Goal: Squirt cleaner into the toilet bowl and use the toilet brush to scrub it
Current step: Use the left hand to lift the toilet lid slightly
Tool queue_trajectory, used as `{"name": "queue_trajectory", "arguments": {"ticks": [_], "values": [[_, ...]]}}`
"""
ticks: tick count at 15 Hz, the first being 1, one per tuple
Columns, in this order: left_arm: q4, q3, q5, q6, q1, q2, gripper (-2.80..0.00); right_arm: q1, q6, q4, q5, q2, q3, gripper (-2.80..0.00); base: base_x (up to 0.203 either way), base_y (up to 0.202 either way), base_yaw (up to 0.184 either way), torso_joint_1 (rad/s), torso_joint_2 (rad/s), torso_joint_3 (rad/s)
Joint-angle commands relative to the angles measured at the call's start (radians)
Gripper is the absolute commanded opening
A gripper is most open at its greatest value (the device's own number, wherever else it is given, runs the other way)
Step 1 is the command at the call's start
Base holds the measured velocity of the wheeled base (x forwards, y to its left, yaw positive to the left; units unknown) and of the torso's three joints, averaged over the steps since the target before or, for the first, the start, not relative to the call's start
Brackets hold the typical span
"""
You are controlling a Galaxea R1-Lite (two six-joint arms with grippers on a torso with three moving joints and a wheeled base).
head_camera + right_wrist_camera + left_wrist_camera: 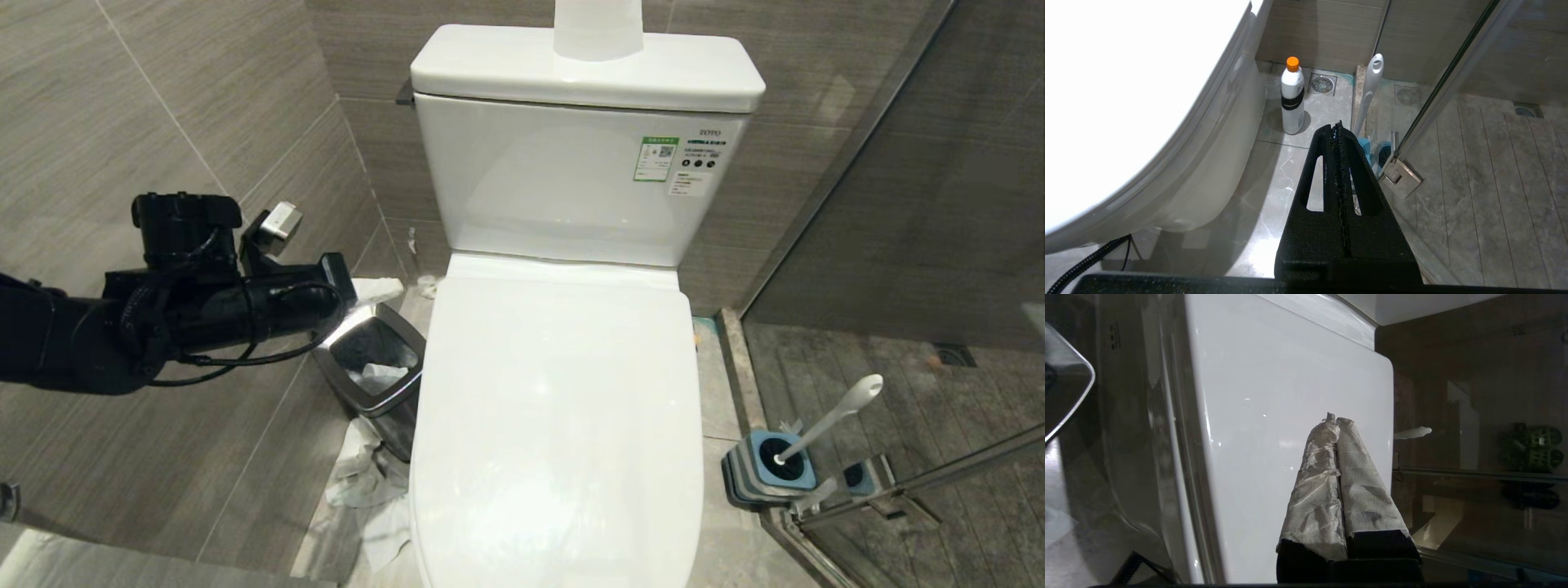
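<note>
**Op:** My left gripper [1336,420] has its paper-wrapped fingers pressed together on nothing, beside the closed lid [555,408] of the toilet bowl [563,523], at its nine o'clock above the trash bin [377,367].

**Spotter:** So, lid first?

**Op:** I think so: I'd get the tips under its left rim and lift slowly.

**Spotter:** And the right?

**Op:** The right gripper [1337,127] is closed and empty. The cleaner bottle [1292,96] stands on the floor; the toilet brush [824,425] sits in its holder [771,474] at the bowl's four o'clock.
</note>
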Motion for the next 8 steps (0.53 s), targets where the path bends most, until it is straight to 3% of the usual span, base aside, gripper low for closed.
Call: {"name": "queue_trajectory", "arguments": {"ticks": [1, 2, 4, 8], "values": [[-0.006, -0.002, -0.005, -0.001, 0.021, 0.002, -2.80, 0.000, 0.000, -0.001, 0.000, 0.000, 0.025, -2.80, 0.000, 0.000, 0.000, 0.000, 0.00, 0.000], [-0.008, 0.000, -0.013, -0.001, 0.028, -0.004, -2.80, 0.000, 0.000, -0.001, 0.000, 0.000, 0.025, -2.80, 0.000, 0.000, 0.000, 0.000, 0.00, 0.000], [-0.006, 0.023, -0.116, -0.003, 0.059, -0.019, -2.80, 0.000, 0.000, -0.001, 0.000, 0.000, 0.025, -2.80, 0.000, 0.000, 0.000, 0.000, 0.00, 0.000], [-0.013, 0.162, -0.473, 0.032, 0.160, -0.057, -2.80, 0.000, 0.000, -0.001, 0.000, 0.000, 0.026, -2.80, 0.000, 0.000, 0.000, 0.000, 0.00, 0.000]]}}
